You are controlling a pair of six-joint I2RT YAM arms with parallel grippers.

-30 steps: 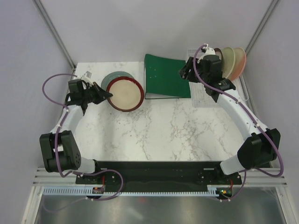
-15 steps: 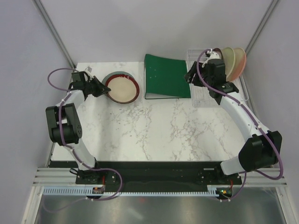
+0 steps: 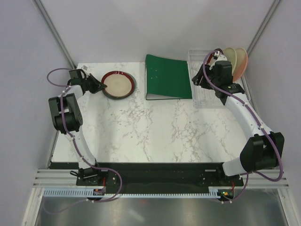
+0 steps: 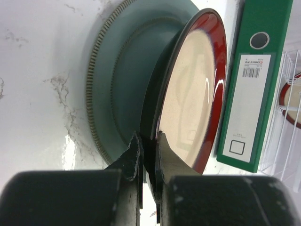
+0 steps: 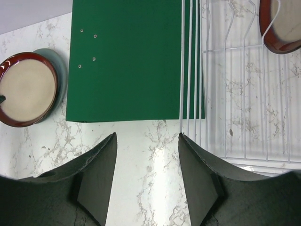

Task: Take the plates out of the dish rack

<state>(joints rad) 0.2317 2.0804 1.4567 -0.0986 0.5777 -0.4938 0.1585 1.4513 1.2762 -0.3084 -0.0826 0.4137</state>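
Observation:
My left gripper [image 3: 99,87] is shut on the near rim of the dark-red-rimmed plate [image 3: 117,84]. In the left wrist view this gripper [image 4: 148,136] holds the plate [image 4: 193,89] tilted over the slate grey plate [image 4: 117,84], which lies flat on the table. My right gripper [image 3: 200,77] is open and empty, and hovers at the left edge of the clear dish rack [image 3: 207,96]. In the right wrist view this gripper [image 5: 147,136] is over bare marble beside the rack [image 5: 235,94]. A cream plate [image 3: 229,59] and a pink plate [image 3: 241,63] stand at the rack's far end.
A flat green binder [image 3: 168,76] lies between the stacked plates and the rack, touching the rack's left side; it also shows in the right wrist view [image 5: 131,56]. Walls stand close behind and to both sides. The marble table [image 3: 155,127] stretches in front.
My left gripper carried the red-rimmed plate back and to the left, down over the grey plate. My right gripper moved right towards the rack.

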